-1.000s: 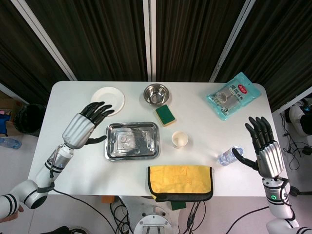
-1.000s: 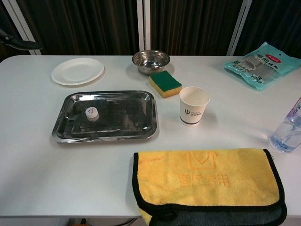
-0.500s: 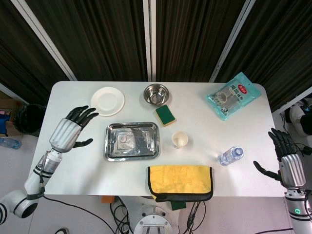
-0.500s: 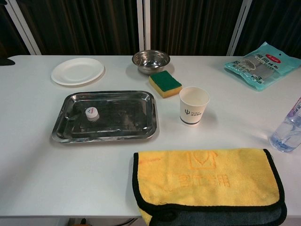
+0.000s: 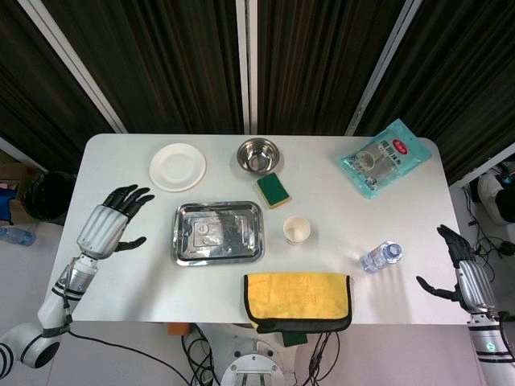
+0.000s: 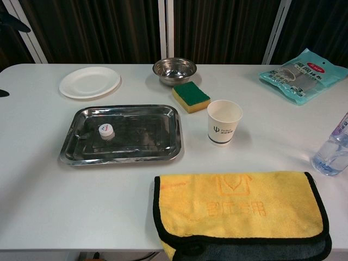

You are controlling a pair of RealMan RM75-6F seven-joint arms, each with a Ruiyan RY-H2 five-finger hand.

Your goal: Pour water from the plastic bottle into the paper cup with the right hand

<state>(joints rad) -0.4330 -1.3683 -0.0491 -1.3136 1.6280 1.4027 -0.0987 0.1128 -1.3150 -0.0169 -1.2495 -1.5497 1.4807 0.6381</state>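
I see the bottle (image 5: 379, 256) standing upright on the worktop (image 5: 121, 273), right of the cup (image 5: 296, 231) and just past the yellow cloth's (image 5: 298, 299) right end. It appears uncapped; a cap (image 6: 106, 130) lies in the tray (image 6: 70, 147). My right hand (image 5: 463, 273) hangs over the worktop's right edge, fingers spread, holding nothing. My left hand (image 5: 109, 225) is likewise spread and empty. I judge the bottle light, thin-walled and slippery; I should grip its mid-body gently, because squeezing may spill water. The cup is light and tips easily.
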